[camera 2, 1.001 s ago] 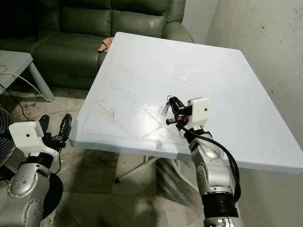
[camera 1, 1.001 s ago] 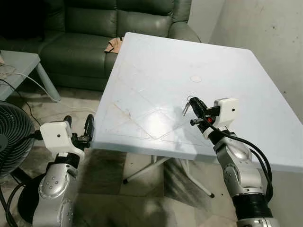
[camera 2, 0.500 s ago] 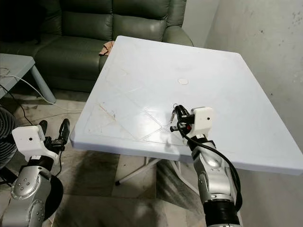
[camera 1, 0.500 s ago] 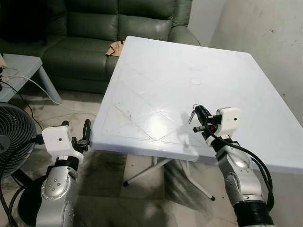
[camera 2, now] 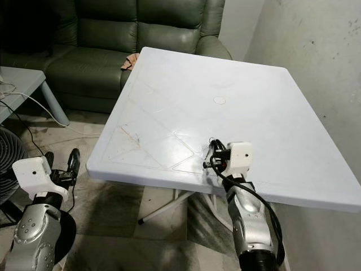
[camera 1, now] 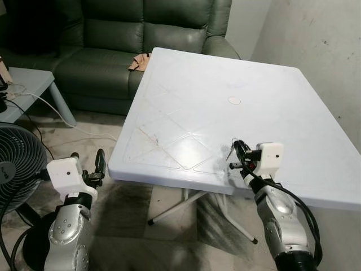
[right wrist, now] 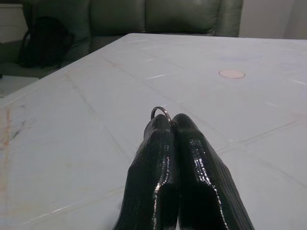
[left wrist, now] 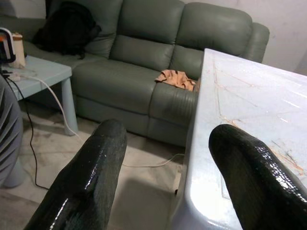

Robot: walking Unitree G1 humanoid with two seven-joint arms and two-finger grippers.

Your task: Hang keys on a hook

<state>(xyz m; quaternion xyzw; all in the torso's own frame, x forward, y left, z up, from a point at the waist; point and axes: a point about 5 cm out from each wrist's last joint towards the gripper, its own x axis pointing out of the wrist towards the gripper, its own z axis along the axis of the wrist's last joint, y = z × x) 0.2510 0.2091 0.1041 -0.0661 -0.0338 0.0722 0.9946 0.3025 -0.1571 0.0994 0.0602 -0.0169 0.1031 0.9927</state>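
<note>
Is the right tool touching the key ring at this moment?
Touching. The right wrist view shows the right tool with its two fingers pressed together, the key ring poking out from between their tips with no gap.

Keys (camera 1: 233, 148): too small in the head views to count or tell apart. Wrist view shows a sliver of key ring (right wrist: 160, 112) above the pressed-together fingertips (right wrist: 165, 125) of the right tool (camera 1: 237, 157); the rest is hidden behind them. Tabletop (camera 1: 225, 79): right edge cut off by the frame. Fan (camera 1: 17, 164): cut off at left. Sofa (camera 1: 118, 34): top cropped. Cloth (camera 1: 138, 61) on the sofa seat: partly hidden by the tabletop's far-left corner.
</note>
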